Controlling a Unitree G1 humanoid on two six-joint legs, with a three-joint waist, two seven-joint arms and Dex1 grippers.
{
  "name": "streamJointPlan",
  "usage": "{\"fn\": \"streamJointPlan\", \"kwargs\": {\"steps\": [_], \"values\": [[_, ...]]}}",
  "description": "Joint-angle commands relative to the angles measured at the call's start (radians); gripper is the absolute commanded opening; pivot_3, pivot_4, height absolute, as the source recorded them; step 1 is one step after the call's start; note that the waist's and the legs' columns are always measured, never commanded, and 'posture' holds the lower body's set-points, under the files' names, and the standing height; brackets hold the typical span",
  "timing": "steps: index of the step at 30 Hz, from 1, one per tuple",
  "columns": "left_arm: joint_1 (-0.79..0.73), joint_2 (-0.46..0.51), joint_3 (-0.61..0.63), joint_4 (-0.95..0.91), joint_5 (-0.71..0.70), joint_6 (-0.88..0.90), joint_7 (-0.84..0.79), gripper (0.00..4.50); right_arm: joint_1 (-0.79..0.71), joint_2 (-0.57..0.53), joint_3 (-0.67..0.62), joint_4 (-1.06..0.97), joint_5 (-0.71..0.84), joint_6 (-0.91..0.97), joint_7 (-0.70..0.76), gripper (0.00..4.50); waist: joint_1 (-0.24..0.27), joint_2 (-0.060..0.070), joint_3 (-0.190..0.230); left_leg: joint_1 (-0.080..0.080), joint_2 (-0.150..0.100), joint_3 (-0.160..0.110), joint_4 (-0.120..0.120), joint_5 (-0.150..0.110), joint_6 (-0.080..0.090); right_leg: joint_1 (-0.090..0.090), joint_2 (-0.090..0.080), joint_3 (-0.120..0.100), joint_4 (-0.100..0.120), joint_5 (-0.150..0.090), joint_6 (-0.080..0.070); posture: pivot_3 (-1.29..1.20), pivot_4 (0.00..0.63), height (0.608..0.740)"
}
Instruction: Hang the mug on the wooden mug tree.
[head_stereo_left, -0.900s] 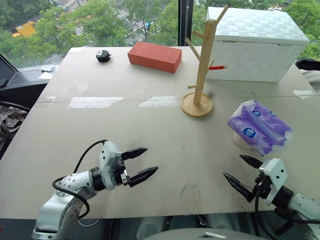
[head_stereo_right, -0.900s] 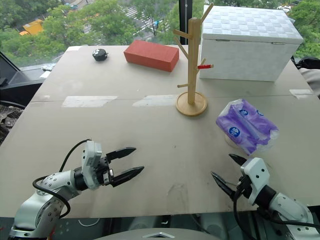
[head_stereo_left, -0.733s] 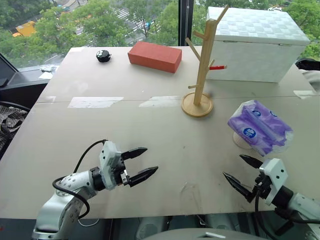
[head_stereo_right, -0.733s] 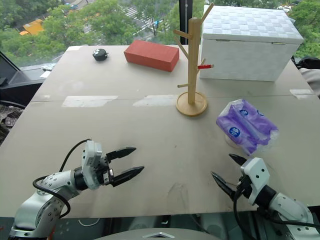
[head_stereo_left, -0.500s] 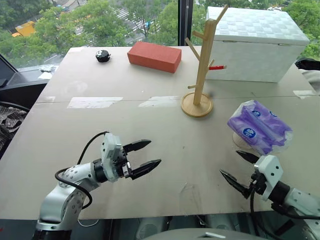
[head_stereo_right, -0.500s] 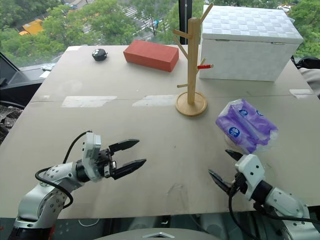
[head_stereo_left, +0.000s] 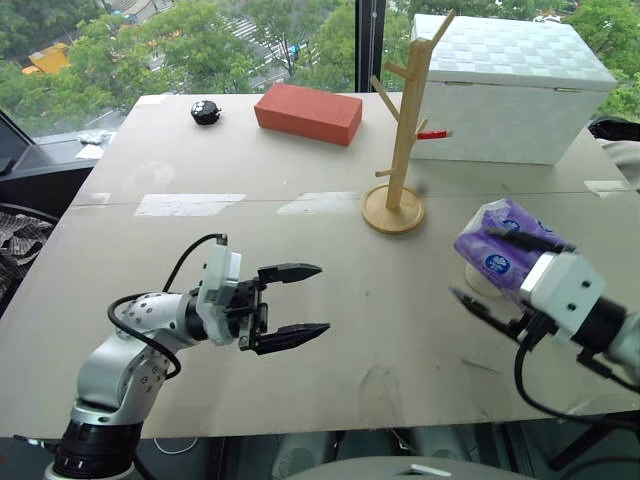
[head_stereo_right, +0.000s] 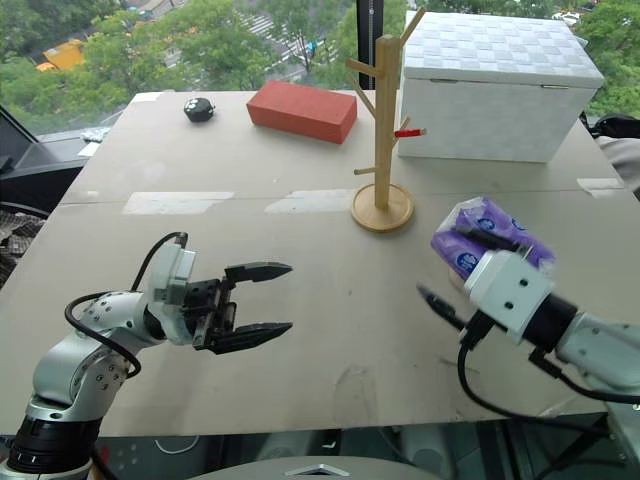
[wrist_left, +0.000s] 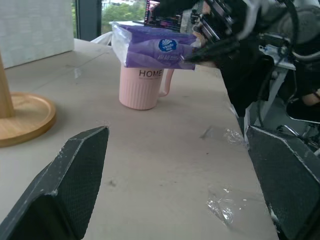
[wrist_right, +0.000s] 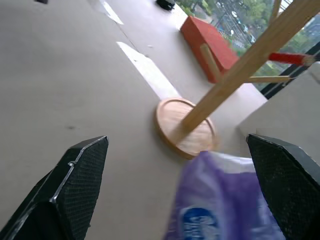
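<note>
mug (wrist_left: 140, 86) under tissue pack (wrist_left: 154, 46), beside right claw (head_stereo_left: 492, 274)

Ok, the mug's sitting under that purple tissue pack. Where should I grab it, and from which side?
Probably by the wall of the mug, coming in level from the open table side with the right gripper. It stands upright, its rim is covered by the tissue pack, so a top grasp is blocked. The handle sticks out sideways and should stay free for a peg on the mug tree.

"HOME" on the mug (wrist_left: 141, 89)
</note>
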Motion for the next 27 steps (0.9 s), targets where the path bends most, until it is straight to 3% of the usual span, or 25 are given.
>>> {"fn": "streamJointPlan", "kwargs": {"steps": [1,11,23,24,25,27], "values": [[-0.018,-0.008,-0.004,0.001,-0.003,-0.023,-0.014,4.50,-0.029,-0.105,-0.070,-0.012,-0.053,0.083,0.021,4.47,0.002,0.000,0.000,-0.001,0.000,0.000,0.000,0.000,0.000,0.000,0.000,-0.001,-0.001,0.001,0.000,0.00,0.150,0.740],[-0.018,-0.027,-0.030,0.002,0.012,-0.030,-0.007,4.50,0.025,-0.211,-0.068,-0.008,-0.116,0.280,0.052,4.47,0.001,0.000,0.000,-0.004,0.001,0.001,0.000,-0.001,0.001,0.000,0.000,-0.001,-0.010,0.003,0.003,0.00,0.150,0.740],[0.018,-0.036,-0.040,-0.031,0.021,-0.038,0.015,4.50,-0.016,-0.193,-0.053,-0.032,-0.066,0.445,0.058,4.47,0.001,0.000,0.000,-0.004,0.004,0.001,0.000,-0.001,0.001,0.000,0.002,-0.001,-0.010,0.004,0.004,0.00,0.150,0.740],[0.021,-0.036,-0.038,-0.032,0.021,-0.038,0.017,4.50,-0.018,-0.186,-0.053,-0.034,-0.060,0.453,0.057,3.97,0.000,0.000,0.000,-0.004,0.004,0.001,0.000,-0.001,0.001,0.000,0.002,-0.001,-0.009,0.004,0.004,0.00,0.150,0.740],[0.023,-0.037,-0.037,-0.032,0.022,-0.039,0.017,4.50,-0.020,-0.182,-0.053,-0.037,-0.057,0.458,0.056,3.74,0.000,0.000,0.000,-0.004,0.004,0.001,0.000,-0.001,0.001,0.000,0.002,-0.001,-0.010,0.004,0.004,0.00,0.150,0.740],[0.022,-0.039,-0.038,-0.031,0.025,-0.040,0.021,4.50,-0.022,-0.178,-0.058,-0.037,-0.050,0.459,0.063,2.67,0.000,0.000,0.000,-0.004,0.004,0.001,0.000,-0.001,0.001,0.000,0.002,-0.001,-0.010,0.004,0.004,0.00,0.150,0.740]]}}
